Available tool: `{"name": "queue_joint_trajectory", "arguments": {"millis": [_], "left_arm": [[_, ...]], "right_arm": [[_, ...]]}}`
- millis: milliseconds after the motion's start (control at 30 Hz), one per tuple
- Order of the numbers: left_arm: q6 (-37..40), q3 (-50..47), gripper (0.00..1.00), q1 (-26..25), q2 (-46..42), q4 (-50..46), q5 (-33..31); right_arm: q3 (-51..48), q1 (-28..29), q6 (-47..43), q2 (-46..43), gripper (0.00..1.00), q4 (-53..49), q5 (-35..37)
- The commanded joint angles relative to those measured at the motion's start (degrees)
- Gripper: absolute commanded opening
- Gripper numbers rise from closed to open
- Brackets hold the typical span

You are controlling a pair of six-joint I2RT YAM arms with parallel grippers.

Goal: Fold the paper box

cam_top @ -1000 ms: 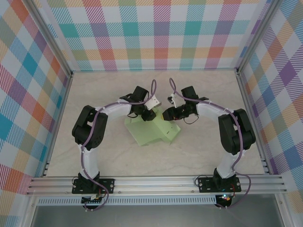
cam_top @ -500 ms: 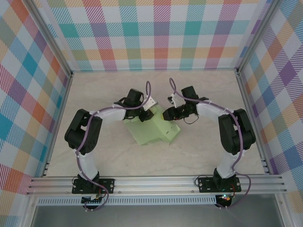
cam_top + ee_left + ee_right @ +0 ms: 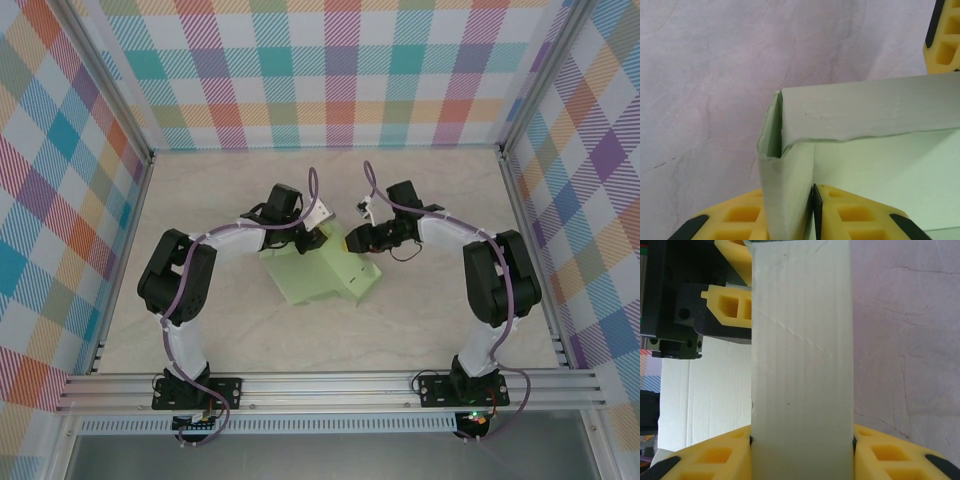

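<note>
Paper box (image 3: 322,278) sits part-folded at mid-counter (image 3: 430,320); you have the left tool (image 3: 306,240) clamped on an upright wall at the box's 11 o'clock corner; your right tool (image 3: 352,240) grips a flap across its width at 1 o'clock.

Pale, marble-veined tabletop (image 3: 300,340) formed the enclosure's floor. A plaid back panel (image 3: 330,70) in pastel checks stood at its far edge, with a matching left panel (image 3: 50,200) and right panel (image 3: 600,200) along its sides. A ribbed aluminium rail (image 3: 330,390) bordered its near edge. Lighting was even and soft.
</note>
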Motion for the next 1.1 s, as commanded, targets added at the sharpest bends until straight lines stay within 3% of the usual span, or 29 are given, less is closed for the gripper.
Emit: {"name": "queue_joint_trajectory", "arguments": {"millis": [0,333,600,900,1067], "left_arm": [[1.35,-1.25,0.23,0.3,-2.67,2.08,2.96],[1.18,-1.5,0.21,0.22,-2.54,1.6,2.52],[2.86,-1.62,0.0,-0.69,-3.57,1.88,-4.66],[2.12,-5.67,0.0,-3.02,-5.58,9.86,-12.53],[-0.48,-5.94,0.05,-3.04,-5.24,11.4,-10.83]], "right_arm": [[0.16,-0.95,0.57,-3.68,0.41,0.87,-5.64],[-2.24,-1.45,3.4,-6.3,0.37,3.87,-7.31],[-2.19,-1.36,4.9,-6.65,0.37,3.51,-5.79],[-4.03,0.89,10.12,-5.84,0.37,8.57,-5.47],[-4.52,2.35,11.82,-4.95,0.36,11.05,-6.75]]}}
